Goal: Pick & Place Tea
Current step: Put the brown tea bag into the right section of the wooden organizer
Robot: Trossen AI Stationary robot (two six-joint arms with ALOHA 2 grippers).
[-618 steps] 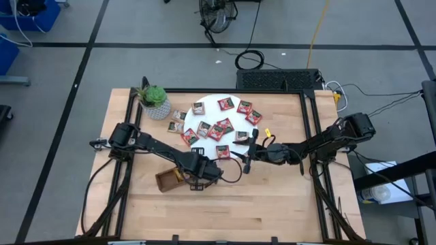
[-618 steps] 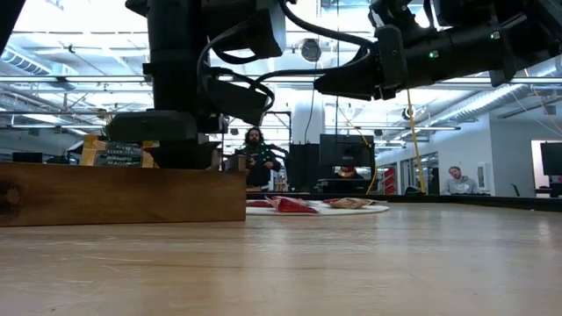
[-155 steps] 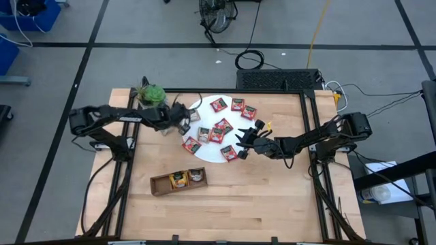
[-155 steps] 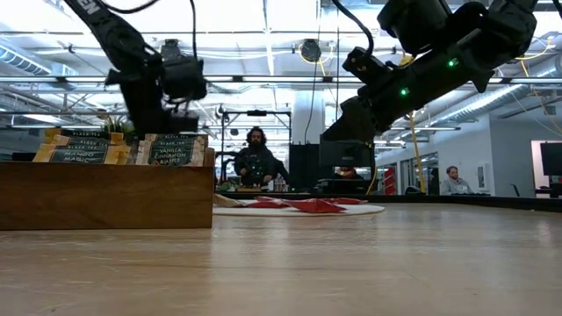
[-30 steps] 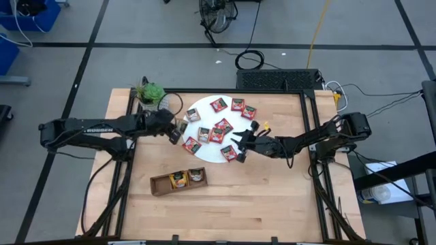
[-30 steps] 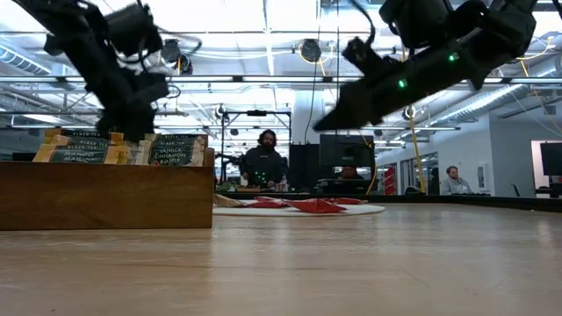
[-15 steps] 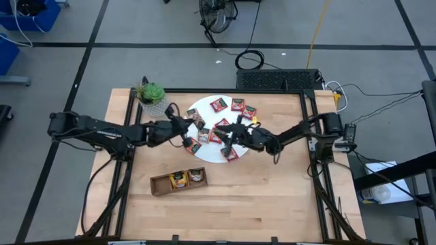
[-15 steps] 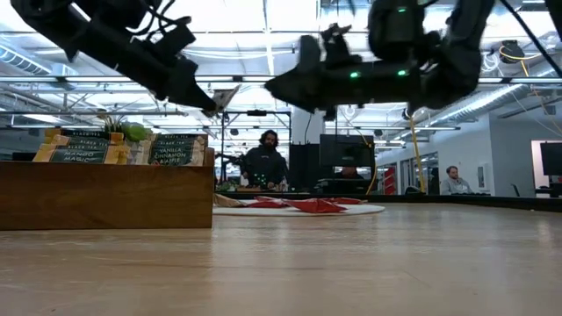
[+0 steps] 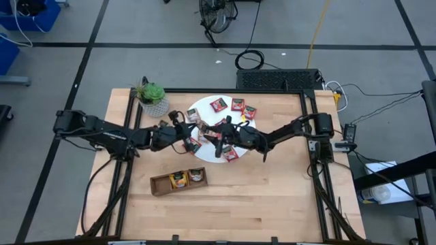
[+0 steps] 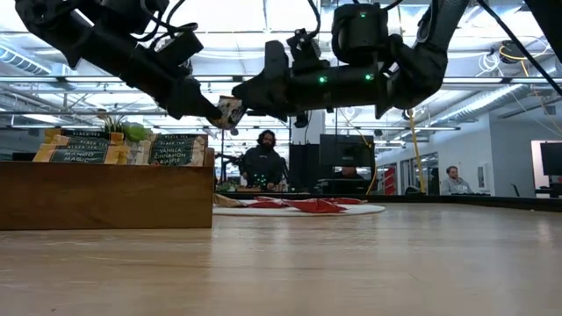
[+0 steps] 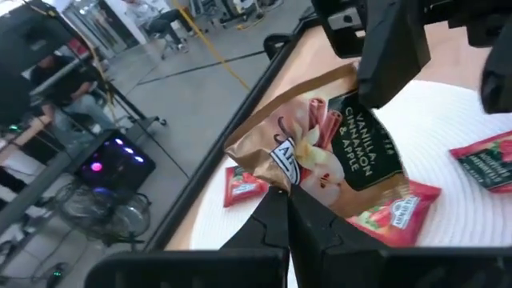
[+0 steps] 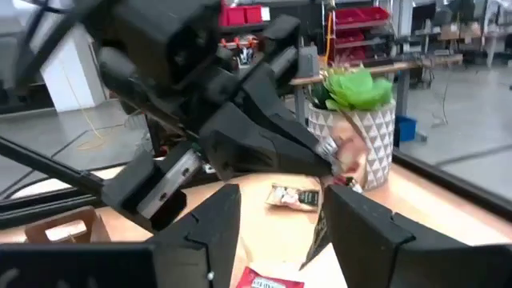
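The left gripper (image 11: 282, 210) is clenched on a grey-brown tea sachet (image 11: 332, 156), holding it in the air above the 9 o'clock edge of the white disc (image 9: 204, 154). The right gripper (image 12: 276, 210) faces it from 3 o'clock with its jaws spread, one finger (image 11: 390, 44) at the sachet's far edge. Red sachets (image 9: 237, 105) lie scattered on the disc; the wooden tray (image 9: 161, 184) sits at 7 o'clock on the tabletop (image 9: 272, 197), the potted plant (image 9: 153, 97) at 10 o'clock. The held sachet shows a vanilla flower and cinnamon sticks.

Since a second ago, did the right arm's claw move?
Yes. The right gripper has slid leftward from the white disc's right edge to over its middle, meeting the left gripper.
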